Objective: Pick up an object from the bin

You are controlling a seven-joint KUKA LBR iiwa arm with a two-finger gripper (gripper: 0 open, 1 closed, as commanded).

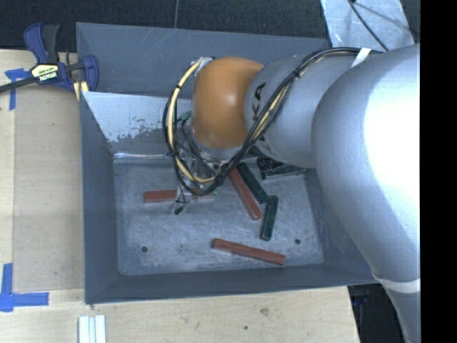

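Likely stiff and light, the left reddish-brown bar was judged best pinched widthwise; the state of the gripper could not be told.

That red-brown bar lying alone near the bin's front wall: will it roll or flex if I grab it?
The red-brown bar looks straight and flat-sided, so it is probably stiff and unlikely to roll. Thin and flat on the bin floor, it may slide when nudged rather than lift.

The bin is seen grey, floor scuffed pale. Three sticks are noted reddish-brown, at least two bars dark green. The wrist cover is shown orange, the arm silver, cables yellow.
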